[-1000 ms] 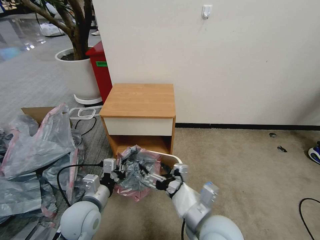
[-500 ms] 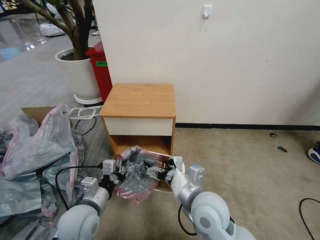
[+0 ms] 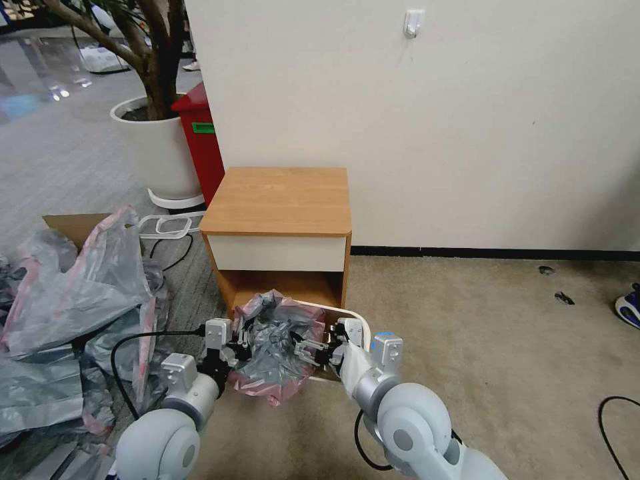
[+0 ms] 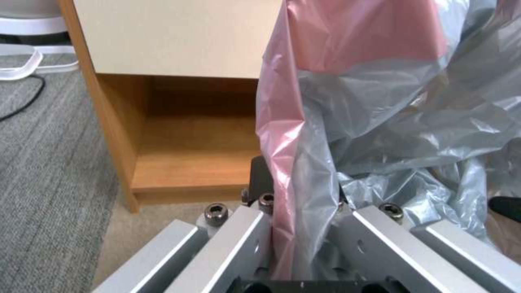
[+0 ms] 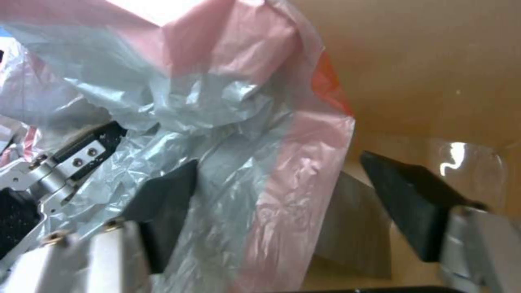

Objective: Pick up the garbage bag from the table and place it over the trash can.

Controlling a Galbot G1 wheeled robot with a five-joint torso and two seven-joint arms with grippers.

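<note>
From the head camera, the garbage bag [image 3: 273, 347] is hanging crumpled over the near-left part of the trash can [image 3: 349, 317], which is standing on the carpet just in front of the table [image 3: 277, 200]. The left gripper [image 3: 235, 349] is gripping the bag's left edge, and the right gripper [image 3: 308, 349] is reaching into its right side. Over the last second the right arm has been swinging in and closing up toward the bag, while the bag is keeping about the same width. The can's far-right rim is sitting bare, so I judge the mouth is not yet seated over the can.

In the left wrist view, the left gripper [image 4: 296, 228] is clamping a pleat of the pink band and grey film between its closed jaws, with the table's shelf recess [image 4: 190, 138] lying beyond.

In the right wrist view, the right gripper [image 5: 282, 203] is standing with its jaws wide apart, the pink band draping between the pads (one black fingertip [image 5: 168, 191] is touching the film, not pinching). It looks to be regrasping.
</note>
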